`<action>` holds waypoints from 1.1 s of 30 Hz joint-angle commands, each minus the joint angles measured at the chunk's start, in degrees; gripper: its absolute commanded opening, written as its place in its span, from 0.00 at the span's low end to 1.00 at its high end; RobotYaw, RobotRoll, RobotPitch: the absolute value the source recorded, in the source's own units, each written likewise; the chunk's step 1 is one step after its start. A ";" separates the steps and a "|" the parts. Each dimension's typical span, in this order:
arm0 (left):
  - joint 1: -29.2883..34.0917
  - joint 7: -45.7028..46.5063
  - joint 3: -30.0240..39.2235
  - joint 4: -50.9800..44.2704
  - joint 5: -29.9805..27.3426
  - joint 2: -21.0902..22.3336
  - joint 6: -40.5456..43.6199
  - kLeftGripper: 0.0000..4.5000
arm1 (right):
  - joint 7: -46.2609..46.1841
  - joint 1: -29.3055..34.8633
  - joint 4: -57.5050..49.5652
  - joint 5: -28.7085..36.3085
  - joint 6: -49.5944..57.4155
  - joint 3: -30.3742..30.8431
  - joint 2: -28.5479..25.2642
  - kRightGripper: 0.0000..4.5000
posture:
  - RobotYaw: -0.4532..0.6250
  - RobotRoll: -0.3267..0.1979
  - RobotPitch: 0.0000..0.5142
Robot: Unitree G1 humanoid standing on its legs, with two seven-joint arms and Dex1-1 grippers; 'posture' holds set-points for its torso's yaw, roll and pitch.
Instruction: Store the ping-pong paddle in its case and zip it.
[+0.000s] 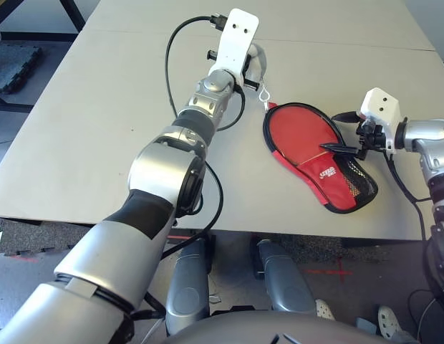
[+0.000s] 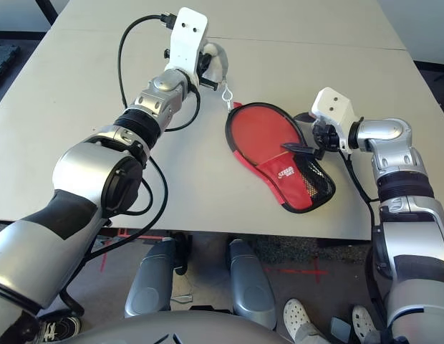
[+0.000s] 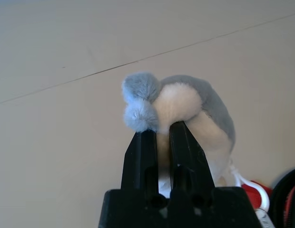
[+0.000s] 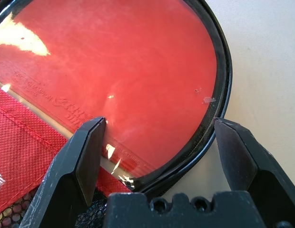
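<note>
The case (image 1: 331, 180) lies on the table right of centre, its zipper rim open. The ping-pong paddle (image 1: 297, 132) rests inside, its red face (image 4: 114, 61) showing and its handle hidden under the red fabric and mesh. My left gripper (image 3: 159, 128) is shut on a grey and white fluffy ball (image 3: 185, 102), which hangs on a white cord (image 1: 264, 94) at the case's far tip. My right gripper (image 1: 342, 132) is open at the case's right side. In the right wrist view its fingers (image 4: 85, 152) straddle the black rim.
The table (image 1: 100, 143) is bare to the left and behind the case. A black cable (image 1: 168, 72) loops beside my left forearm. The case's mesh end lies close to the table's front edge (image 1: 293, 231). A dark floor mat (image 1: 14, 68) sits off the far left.
</note>
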 commanded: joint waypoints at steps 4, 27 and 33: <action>-2.41 -6.08 0.76 -1.84 0.17 -5.58 -0.53 0.01 | 0.28 6.22 3.06 -3.78 3.66 4.33 0.89 1.00 | 0.23 0.62 0.53; -1.48 -16.63 -0.91 -4.50 -1.20 -10.62 1.91 1.00 | -1.47 6.09 4.11 -4.39 2.93 5.00 2.33 1.00 | 0.25 0.62 0.53; -2.00 -17.38 -1.03 -4.91 -1.07 -8.53 1.84 1.00 | -1.90 5.57 4.71 -4.58 2.68 5.07 2.62 1.00 | 0.26 0.62 0.53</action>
